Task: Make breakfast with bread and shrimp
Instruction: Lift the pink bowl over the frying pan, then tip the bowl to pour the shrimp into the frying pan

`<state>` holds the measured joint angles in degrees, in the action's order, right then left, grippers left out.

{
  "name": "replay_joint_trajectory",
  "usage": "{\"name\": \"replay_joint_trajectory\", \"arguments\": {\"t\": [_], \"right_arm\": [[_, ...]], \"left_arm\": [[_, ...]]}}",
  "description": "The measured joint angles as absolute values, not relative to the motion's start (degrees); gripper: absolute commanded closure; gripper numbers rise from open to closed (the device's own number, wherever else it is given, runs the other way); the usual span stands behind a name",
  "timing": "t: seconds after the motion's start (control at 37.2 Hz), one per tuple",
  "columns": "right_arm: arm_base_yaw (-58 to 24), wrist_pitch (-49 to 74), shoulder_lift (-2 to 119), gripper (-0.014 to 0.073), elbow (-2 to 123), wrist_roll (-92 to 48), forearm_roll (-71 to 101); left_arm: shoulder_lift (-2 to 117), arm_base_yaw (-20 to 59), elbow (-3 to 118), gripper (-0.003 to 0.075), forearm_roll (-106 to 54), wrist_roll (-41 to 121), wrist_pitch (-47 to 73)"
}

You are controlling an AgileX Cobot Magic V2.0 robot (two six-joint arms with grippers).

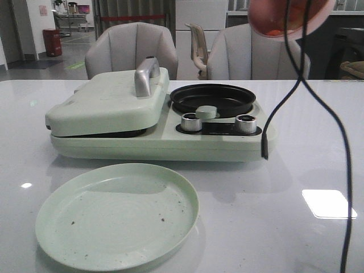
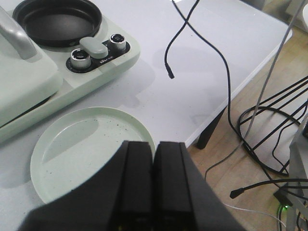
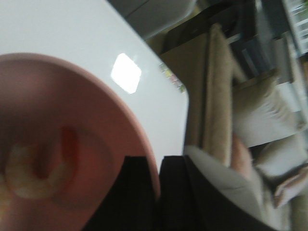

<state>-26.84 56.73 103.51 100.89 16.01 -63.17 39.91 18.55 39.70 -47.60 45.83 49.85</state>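
Observation:
My right gripper (image 3: 158, 168) is shut on the rim of a pink bowl (image 3: 72, 144). The bowl is held high above the right of the table and shows at the top of the front view (image 1: 290, 17). A curled whitish-orange shrimp (image 3: 33, 175) lies inside the bowl, blurred. My left gripper (image 2: 155, 159) is shut and empty, above the near edge of an empty pale green plate (image 2: 72, 154). The bread is not in view. The green breakfast maker (image 1: 153, 122) has its left lid down and an empty black round pan (image 1: 213, 98) on the right.
The green plate (image 1: 116, 213) lies on the white table in front of the breakfast maker. A black cable (image 1: 318, 102) hangs down at the right, its loose end near the maker's right corner. Grey chairs stand behind the table.

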Motion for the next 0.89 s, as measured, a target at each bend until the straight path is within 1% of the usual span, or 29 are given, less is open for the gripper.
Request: {"name": "replay_joint_trajectory", "arguments": {"t": [0.03,0.13,0.35,0.65,0.89], "right_arm": [[-28.60,57.33,104.95,0.0550,101.29,18.42,-68.16],[-31.84,57.72,107.77,0.0550,101.68,22.90,-78.97],[-35.25,57.86,113.67,0.0550,101.79,28.19,-93.51],[-36.82,59.50,120.20,0.0550,107.49,29.32,-96.76],[-36.86,62.59,121.23,0.0550,112.78,27.35,-97.21]], "left_arm": [[39.91,18.55,39.70,0.0621,-47.60,45.83,49.85],[39.91,18.55,39.70,0.0621,-47.60,45.83,49.85],[39.91,18.55,39.70,0.0621,-47.60,45.83,49.85],[39.91,18.55,39.70,0.0621,-47.60,45.83,49.85],[39.91,18.55,39.70,0.0621,-47.60,45.83,49.85]]}}
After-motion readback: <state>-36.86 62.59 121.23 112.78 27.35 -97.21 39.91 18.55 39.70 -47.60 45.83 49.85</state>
